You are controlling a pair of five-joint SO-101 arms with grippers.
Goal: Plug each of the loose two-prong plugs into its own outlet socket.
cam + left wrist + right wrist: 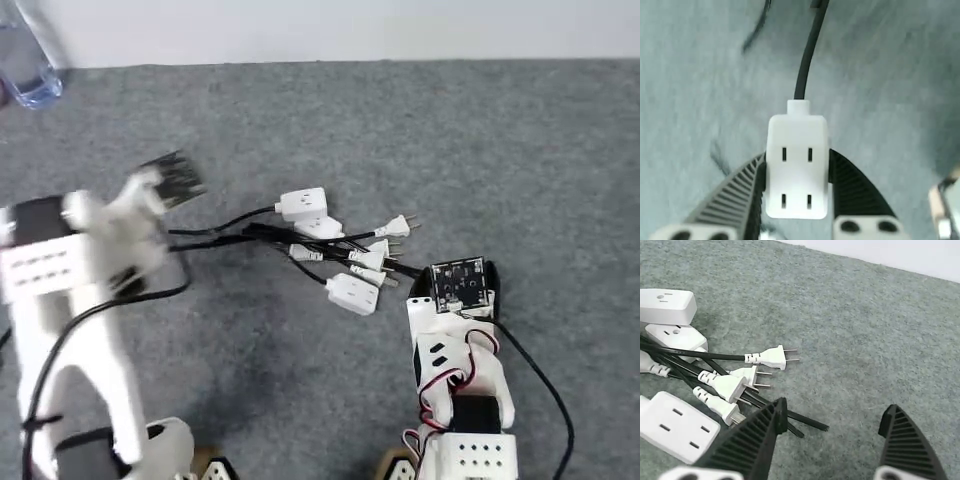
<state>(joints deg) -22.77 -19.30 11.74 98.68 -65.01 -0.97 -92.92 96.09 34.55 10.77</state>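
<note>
My left gripper (pixel 797 159) is shut on a white outlet socket (pixel 797 167) with two pairs of slots, and its black cord (pixel 807 60) runs away over the carpet. My left arm (pixel 100 240) is raised at the left. Mid-table lies a tangle with three more sockets (pixel 303 204) (pixel 320 227) (pixel 352 293) and several loose two-prong plugs (pixel 398 226) (pixel 366 261). My right gripper (pixel 832 440) is open just above the carpet, close beside the plugs (pixel 772 356) (pixel 722 385), with nothing between its fingers (pixel 755 440).
Black cords (pixel 215 240) stretch from the tangle toward the left arm. A clear bottle (pixel 28 60) stands at the far left corner. Grey carpet (pixel 500 150) covers the table, with open room at the right and back.
</note>
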